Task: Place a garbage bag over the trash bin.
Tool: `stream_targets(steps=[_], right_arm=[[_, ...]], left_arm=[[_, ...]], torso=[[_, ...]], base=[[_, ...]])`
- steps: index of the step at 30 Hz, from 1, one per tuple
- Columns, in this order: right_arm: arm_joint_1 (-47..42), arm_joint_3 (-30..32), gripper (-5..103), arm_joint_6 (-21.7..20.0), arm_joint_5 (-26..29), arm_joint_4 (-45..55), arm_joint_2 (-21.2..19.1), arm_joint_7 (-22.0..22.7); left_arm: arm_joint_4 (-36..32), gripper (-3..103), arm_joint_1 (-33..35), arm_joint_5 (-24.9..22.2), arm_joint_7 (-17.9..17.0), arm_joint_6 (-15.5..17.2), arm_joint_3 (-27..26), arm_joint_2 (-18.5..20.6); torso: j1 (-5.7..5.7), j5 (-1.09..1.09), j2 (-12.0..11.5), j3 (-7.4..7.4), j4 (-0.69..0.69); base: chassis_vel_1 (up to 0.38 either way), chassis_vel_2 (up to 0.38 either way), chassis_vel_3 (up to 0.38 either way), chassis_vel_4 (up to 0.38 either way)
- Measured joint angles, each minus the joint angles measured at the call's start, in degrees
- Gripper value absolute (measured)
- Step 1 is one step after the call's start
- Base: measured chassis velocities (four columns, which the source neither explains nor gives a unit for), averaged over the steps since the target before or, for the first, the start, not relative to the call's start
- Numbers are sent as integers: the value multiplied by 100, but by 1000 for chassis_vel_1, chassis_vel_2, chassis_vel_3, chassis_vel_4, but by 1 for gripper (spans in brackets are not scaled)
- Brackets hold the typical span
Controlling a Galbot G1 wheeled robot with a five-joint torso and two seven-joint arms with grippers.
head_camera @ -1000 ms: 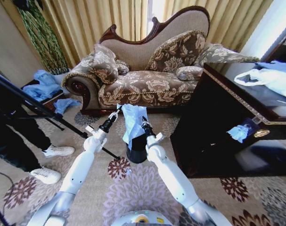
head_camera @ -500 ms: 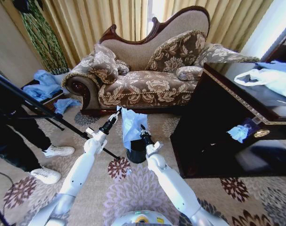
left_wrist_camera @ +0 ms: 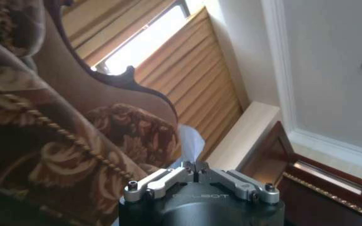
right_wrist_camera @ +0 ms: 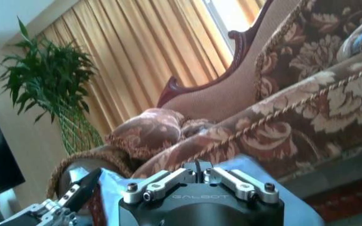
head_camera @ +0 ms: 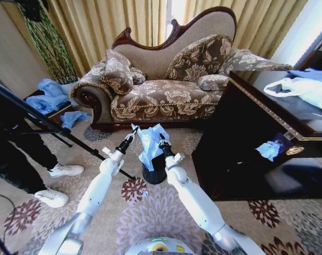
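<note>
The light-blue garbage bag (head_camera: 150,142) hangs stretched between my two grippers, right over the small black trash bin (head_camera: 153,175) on the carpet. Its lower end reaches the bin's mouth. My left gripper (head_camera: 133,129) is shut on the bag's left upper corner. My right gripper (head_camera: 161,137) is shut on the right upper edge. In the left wrist view, a strip of the bag (left_wrist_camera: 192,141) rises from the shut left gripper (left_wrist_camera: 194,166). In the right wrist view, the bag (right_wrist_camera: 251,165) lies around the shut right gripper (right_wrist_camera: 201,165), and the left gripper (right_wrist_camera: 80,188) shows beyond it.
A patterned sofa (head_camera: 166,90) stands just behind the bin. A dark wooden cabinet (head_camera: 245,133) is close on the right, with a white handled bag (head_camera: 301,87) on top and a blue scrap (head_camera: 269,150) on its side. A tripod leg (head_camera: 70,138) and a person's shoes (head_camera: 60,183) are on the left.
The bag has come down from standing tall above the bin and now spreads wider between the grippers. The right gripper only turned slightly, and the left one moved closer to the bin.
</note>
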Motion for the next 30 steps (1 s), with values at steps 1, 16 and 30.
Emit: stream_targets(steps=[1, 16, 30], right_arm=[[14, 37, 0, 0, -14, 7, 7, -13], [-70, 123, 0, 83, -105, 15, 70, -162], [-625, 7, 27, -361, 96, 863, -703, -425]], left_arm=[[-41, 0, -47, 40, -14, 7, 12, -18], [-115, 0, -186, 322, -15, 11, 30, -34], [-287, 0, 118, 410, -8, -18, -58, -59]], torso=[[0, 0, 0, 0, 0], [0, 0, 0, 0, 2], [-1, -2, 0, 0, -1]], base=[[0, 0, 0, 0], [0, 0, 0, 0], [0, 0, 0, 0]])
